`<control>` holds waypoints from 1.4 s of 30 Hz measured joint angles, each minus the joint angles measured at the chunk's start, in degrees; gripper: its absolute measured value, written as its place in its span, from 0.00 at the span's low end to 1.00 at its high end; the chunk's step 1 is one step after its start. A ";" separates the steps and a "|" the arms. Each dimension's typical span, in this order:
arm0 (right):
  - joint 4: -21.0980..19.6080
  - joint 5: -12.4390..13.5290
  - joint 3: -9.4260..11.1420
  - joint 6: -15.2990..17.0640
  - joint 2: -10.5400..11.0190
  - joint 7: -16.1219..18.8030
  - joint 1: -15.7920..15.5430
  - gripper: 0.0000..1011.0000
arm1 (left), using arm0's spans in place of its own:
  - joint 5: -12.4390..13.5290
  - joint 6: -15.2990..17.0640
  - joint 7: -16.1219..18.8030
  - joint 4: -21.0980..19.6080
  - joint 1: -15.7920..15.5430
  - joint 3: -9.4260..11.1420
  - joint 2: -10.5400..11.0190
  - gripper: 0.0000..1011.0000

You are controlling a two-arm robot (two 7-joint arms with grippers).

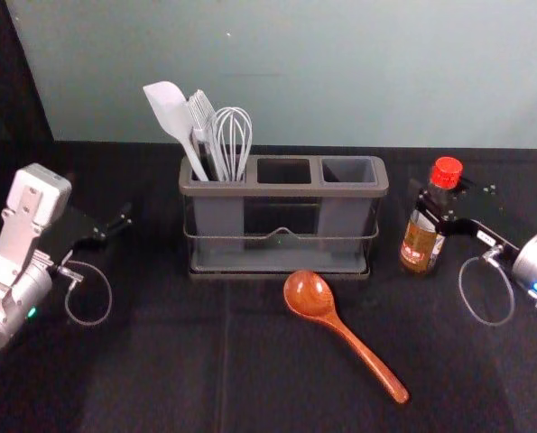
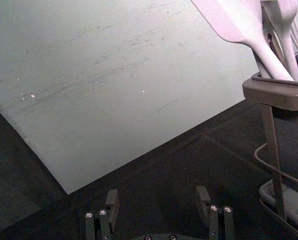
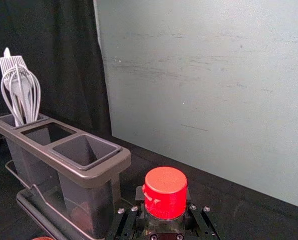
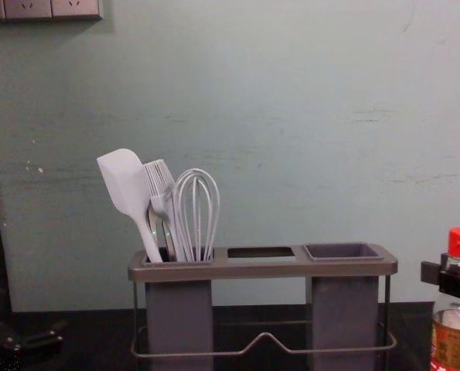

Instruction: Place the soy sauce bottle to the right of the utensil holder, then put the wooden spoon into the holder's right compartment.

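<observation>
Right gripper (image 1: 437,206) was out at the right of the work area, jaws closed around the upper part of the soy sauce bottle (image 1: 420,242), just under its red cap (image 1: 446,171). Bottle stood to the right of the utensil holder (image 1: 282,191), apart from it; it leaned somewhat in the head view, cap farther out than base. Could not tell whether the base was touching the table (image 1: 160,361). Label showed below the grip, brown and yellow. Left gripper (image 1: 124,222) hung off the holder's left side, well apart from it; jaws spread wide in its own wrist view, nothing between them. Wooden spoon (image 1: 310,294) lay on the dark cloth in front of the holder, bowl end near the holder's front edge, handle slanting toward the near right. Holder had three places in a row: the left compartment carried a pale spatula (image 1: 169,110), a slotted or fork-like utensil (image 4: 161,185) and a whisk (image 1: 233,137), all upright or leaning, heads up. Middle opening was a bare frame, wall visible through it in the chest view. Right compartment (image 3: 86,151) was a dark, open-topped cup. Socket panel (image 4: 28,8) on the wall, upper left in the chest view.
</observation>
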 joint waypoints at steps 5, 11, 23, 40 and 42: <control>1.38 -0.16 -0.92 -0.13 -0.47 -0.04 1.30 0.39 | 0.00 0.00 0.00 0.00 0.00 0.00 0.00 0.99; 2.17 -0.11 -1.74 -0.13 -0.75 -0.09 2.20 0.39 | 0.00 0.00 0.00 0.00 0.00 0.00 0.00 0.99; 3.14 0.21 -2.74 -0.45 -1.21 -0.13 3.05 0.39 | 0.00 0.00 0.00 0.00 0.00 0.00 0.00 0.99; 3.80 -0.04 -3.78 -0.90 -1.64 -0.39 3.60 0.39 | 0.00 0.00 0.00 0.00 0.00 0.00 0.00 0.99; 3.81 -0.23 -3.84 -0.90 -1.68 -0.49 3.61 0.39 | 0.00 0.00 0.00 0.00 0.00 0.00 0.00 0.99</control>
